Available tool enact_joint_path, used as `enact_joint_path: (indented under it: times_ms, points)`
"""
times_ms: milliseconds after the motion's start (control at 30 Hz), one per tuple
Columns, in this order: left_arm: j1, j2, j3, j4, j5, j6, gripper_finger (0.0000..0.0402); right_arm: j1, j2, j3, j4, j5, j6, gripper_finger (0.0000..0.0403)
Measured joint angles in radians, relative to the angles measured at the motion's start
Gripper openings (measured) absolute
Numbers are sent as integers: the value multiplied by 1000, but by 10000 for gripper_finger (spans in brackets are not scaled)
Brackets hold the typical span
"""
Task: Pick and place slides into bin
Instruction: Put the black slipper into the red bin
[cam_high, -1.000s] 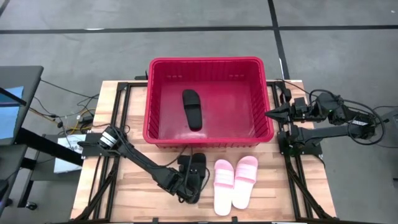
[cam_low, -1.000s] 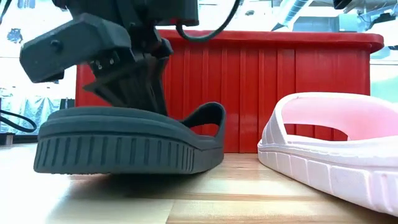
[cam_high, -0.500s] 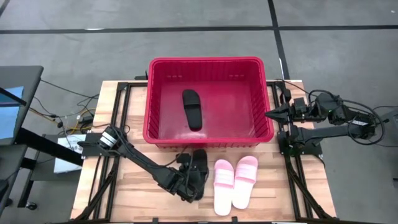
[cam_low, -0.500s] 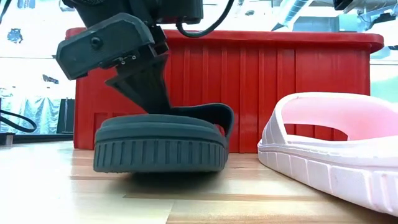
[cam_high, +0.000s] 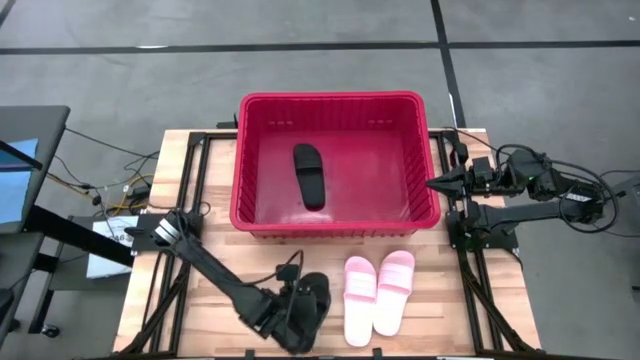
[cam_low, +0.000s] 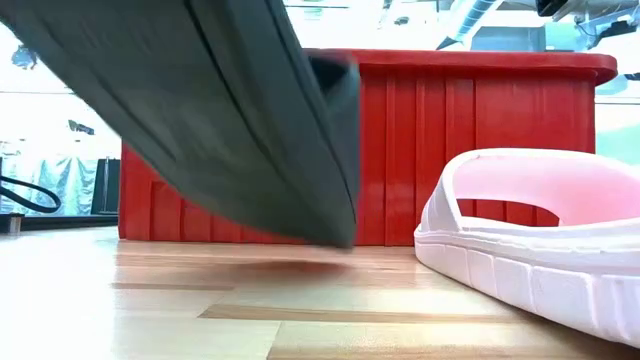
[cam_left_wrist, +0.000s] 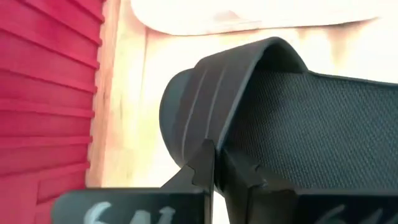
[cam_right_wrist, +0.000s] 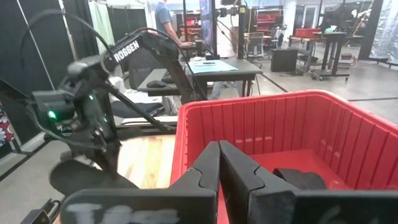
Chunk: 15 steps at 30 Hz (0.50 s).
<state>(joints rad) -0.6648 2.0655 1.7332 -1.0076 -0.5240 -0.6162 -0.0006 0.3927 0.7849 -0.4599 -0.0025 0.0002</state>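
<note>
My left gripper (cam_high: 298, 306) is near the table's front edge, left of the pale pink pair of slides (cam_high: 378, 292), and is shut on a black slide (cam_high: 314, 298). In the low view that slide (cam_low: 220, 110) hangs tilted above the table with its sole showing. A second black slide (cam_high: 309, 175) lies flat on the floor of the red bin (cam_high: 335, 100). The pink pair rests sole down on the wood. My right gripper (cam_high: 432, 183) is shut and empty beside the bin's right rim. My left gripper pinches the black slide's wide strap (cam_left_wrist: 202, 124) between its two fingers, at the strap's side edge. One finger (cam_left_wrist: 198, 171) lies on the ribbed outside and the other (cam_left_wrist: 244, 171) on the inside, over the footbed. The slide is lifted clear of the table and tilted.
The bin's near wall (cam_low: 470, 150) stands just behind the held slide and the pink pair (cam_low: 540, 240). Bare wood lies left of my left gripper. A person (cam_right_wrist: 165, 18) stands at a desk far beyond the table.
My left gripper has moved toward the table's near edge and up with the black slide. The slide, which rested sole down on the table, has turned about, come clear of the wood and tipped so that its sole shows in the low view.
</note>
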Motion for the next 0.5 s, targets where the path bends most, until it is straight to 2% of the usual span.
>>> enact_joint_path:
  times_ms: [100,267,500]
  points:
    - [-30,0,85,-57,-15,-26,1,0,0,0,0,0,0,0]
    - [-67,0,244,-112,-96,-43,0,0,0,0,0,0,0,0]
    - [-96,0,491,-144,-336,13,0,0,0,0,1,0,0,0]
